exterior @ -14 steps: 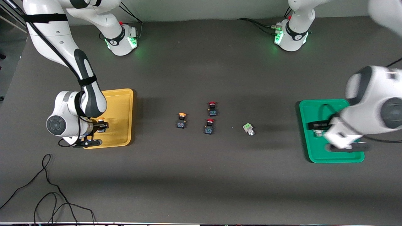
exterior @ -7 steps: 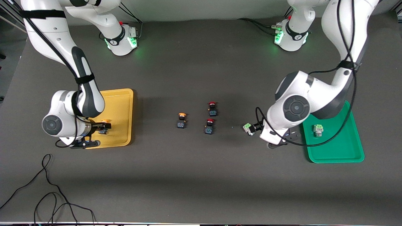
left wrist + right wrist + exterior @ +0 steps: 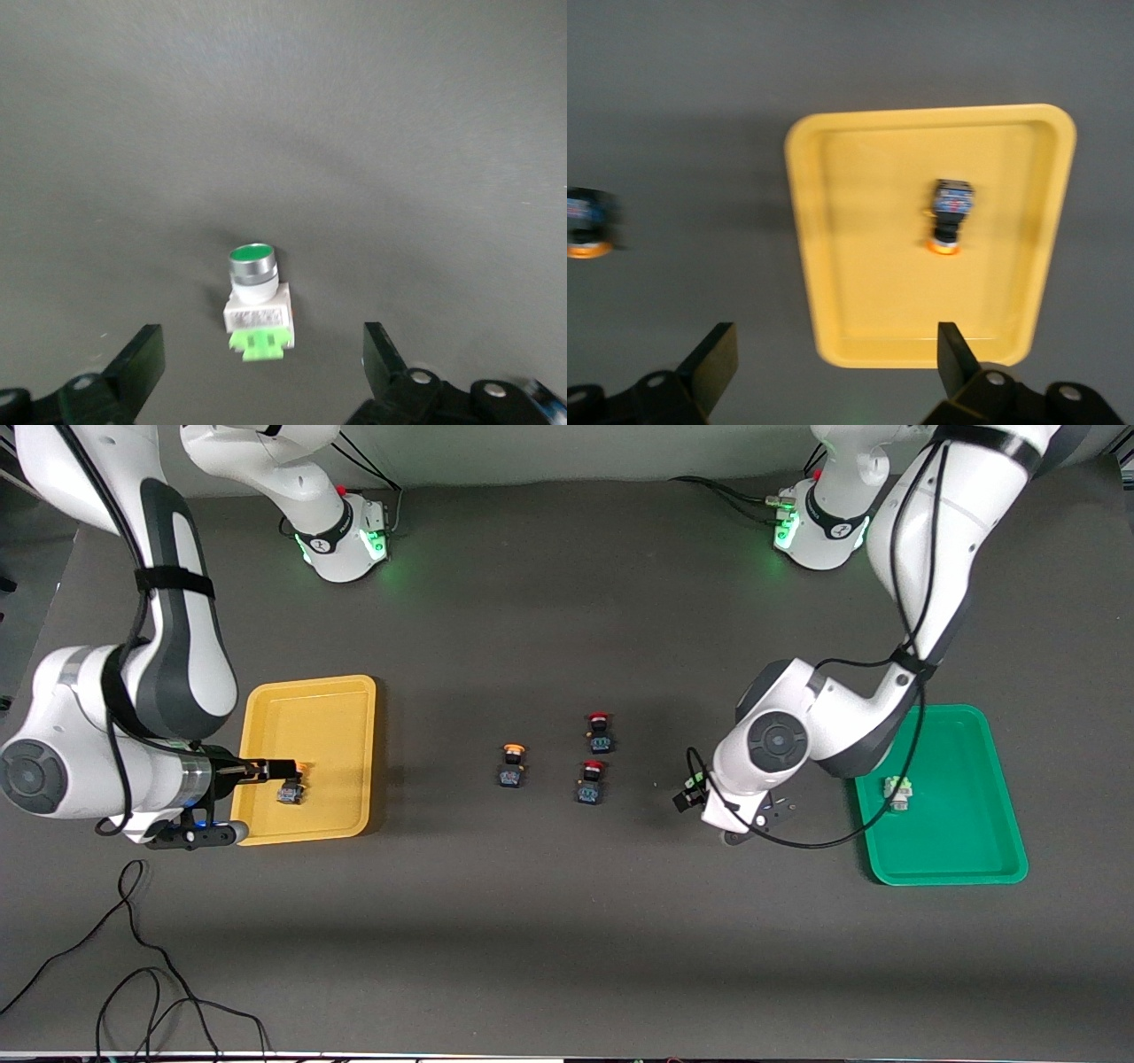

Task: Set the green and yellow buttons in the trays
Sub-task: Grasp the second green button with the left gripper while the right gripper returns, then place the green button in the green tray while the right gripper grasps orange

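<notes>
A green button (image 3: 257,305) lies on the table, and my left gripper (image 3: 261,372) is open just above it with a finger on each side. In the front view the left gripper (image 3: 691,790) hides most of that button. A second green button (image 3: 897,790) lies in the green tray (image 3: 966,824). My right gripper (image 3: 275,766) is open and empty over the yellow tray (image 3: 328,726), and the right wrist view shows the right gripper (image 3: 833,363) above the tray's rim (image 3: 921,354). One yellow button (image 3: 290,788) lies in that tray; it also shows in the right wrist view (image 3: 950,212). Another yellow button (image 3: 512,766) stands mid-table.
Two red-capped buttons (image 3: 599,731) (image 3: 590,779) stand mid-table between the loose yellow button and the left gripper. Black cables (image 3: 133,974) lie at the table's near edge toward the right arm's end.
My left arm has swung from the green tray, leaving a green button there, to above the green button on the table. My right gripper has lifted away from the yellow button in the yellow tray.
</notes>
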